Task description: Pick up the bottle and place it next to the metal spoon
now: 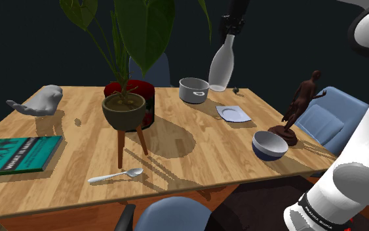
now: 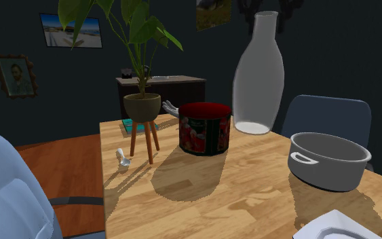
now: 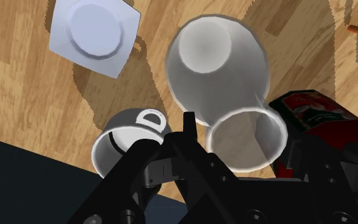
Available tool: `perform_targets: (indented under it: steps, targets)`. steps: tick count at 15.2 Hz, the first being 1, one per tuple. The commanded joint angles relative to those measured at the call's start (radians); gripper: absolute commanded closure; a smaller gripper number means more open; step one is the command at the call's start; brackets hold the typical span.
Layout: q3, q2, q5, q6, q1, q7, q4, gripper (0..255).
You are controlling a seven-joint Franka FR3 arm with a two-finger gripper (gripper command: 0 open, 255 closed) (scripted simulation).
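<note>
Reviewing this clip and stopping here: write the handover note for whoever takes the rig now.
The gripper is shut on the bottle, at its neck.
The bottle hangs tilted in the air over the table, near the grey pot.
The spoon lies by the table's near edge in the shoulder view, before the potted plant.
Done: pick-up.
Left: carry across, set down beside the spoon, release.

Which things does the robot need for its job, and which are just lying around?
For the job: the bottle, held up by the gripper; the spoon.

Just lying about: grey pot, plate, bowl, potted plant, red tin, book, statue, white hand model.
</note>
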Motion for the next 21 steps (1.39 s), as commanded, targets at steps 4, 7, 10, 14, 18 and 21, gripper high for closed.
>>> perform_targets:
  steps: [4,7,10,14,18,21]
  targets:
    - [-0.003,0.052,0.007,-0.095,-0.007,-0.001,0.146,255]
    - [-0.004,0.097,0.013,-0.160,-0.012,-0.001,0.256,255]
    - [-0.005,0.159,0.023,-0.241,-0.021,0.001,0.399,255]
    - [0.008,0.121,0.011,-0.243,0.016,0.044,0.365,255]
    - [0.041,0.016,-0.015,-0.191,0.089,0.135,0.213,255]
    - [0.072,-0.037,-0.029,-0.169,0.135,0.206,0.140,255]
